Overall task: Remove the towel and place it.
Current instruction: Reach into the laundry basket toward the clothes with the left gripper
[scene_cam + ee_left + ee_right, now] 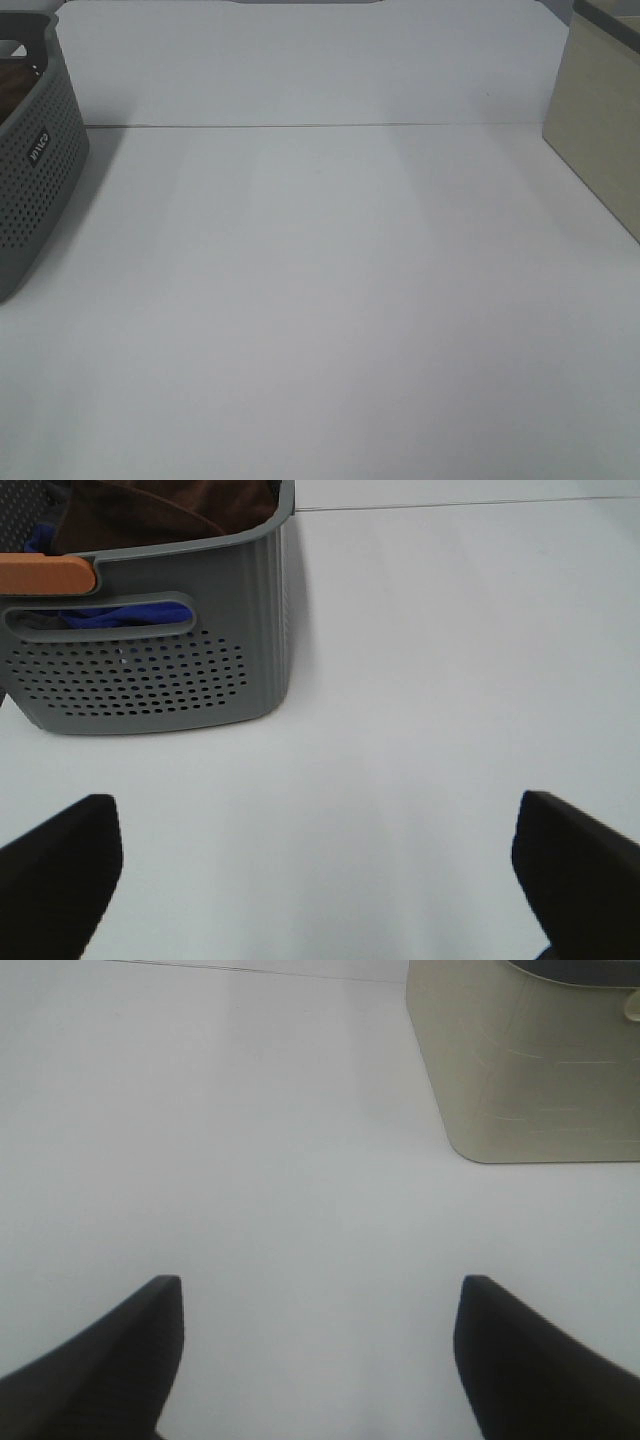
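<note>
A wide white surface [320, 300] fills the high view, with neither arm in sight there. At its left edge stands a grey perforated plastic laundry basket [40, 170], and at the right edge, well apart from it, a beige bin [600, 130]. The towel [170, 505], dark brown terry cloth, lies bunched inside the basket, heaped up to the rim in the left wrist view. A blue cloth [130, 613] lies under it and shows through the basket's handle slot. An orange-brown handle grip [45, 575] sits along the near rim. The towel's tag cannot be seen. The left claw [320, 880] faces the basket from a little way back over bare surface. Its two dark fingers [60, 870] are spread wide with nothing between them, probably ready to reach in over the rim. The right claw [320, 1360] is likewise spread wide and empty. It hangs over bare surface with the beige bin ahead of it and to one side, clear of the basket. The task looks not yet begun, since the towel is untouched in the basket. The broad bare stretch between basket and bin seems the likely place to lay it. The left arm sits nearer the basket, so it would probably make the first grasp.
</note>
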Tool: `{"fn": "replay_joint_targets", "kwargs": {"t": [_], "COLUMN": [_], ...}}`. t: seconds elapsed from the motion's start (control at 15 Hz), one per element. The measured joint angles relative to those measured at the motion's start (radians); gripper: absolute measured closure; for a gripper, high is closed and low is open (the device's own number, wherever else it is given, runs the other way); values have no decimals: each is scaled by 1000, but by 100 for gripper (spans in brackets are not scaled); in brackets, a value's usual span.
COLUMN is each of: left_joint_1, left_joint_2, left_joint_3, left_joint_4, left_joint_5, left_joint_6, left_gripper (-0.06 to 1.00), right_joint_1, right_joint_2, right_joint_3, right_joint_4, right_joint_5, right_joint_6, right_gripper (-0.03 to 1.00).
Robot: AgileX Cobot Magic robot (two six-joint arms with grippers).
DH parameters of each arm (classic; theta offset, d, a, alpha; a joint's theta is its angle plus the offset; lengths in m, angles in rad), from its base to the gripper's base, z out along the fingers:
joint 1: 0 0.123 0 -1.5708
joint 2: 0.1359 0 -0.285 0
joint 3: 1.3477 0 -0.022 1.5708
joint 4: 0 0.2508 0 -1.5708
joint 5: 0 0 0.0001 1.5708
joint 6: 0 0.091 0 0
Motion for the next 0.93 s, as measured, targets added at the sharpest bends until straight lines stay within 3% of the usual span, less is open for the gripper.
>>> {"fn": "replay_joint_targets", "kwargs": {"t": [0.93], "left_joint_1": [0], "left_joint_2": [0], "left_joint_3": [0], "left_joint_4": [-1], "left_joint_5": [0], "left_joint_6": [0], "left_gripper": [-5], "right_joint_1": [0], "right_joint_2": [0], "right_joint_3": [0], "right_joint_4": [0], "right_joint_5": [0], "right_joint_6": [0], "right_gripper": [24]}}
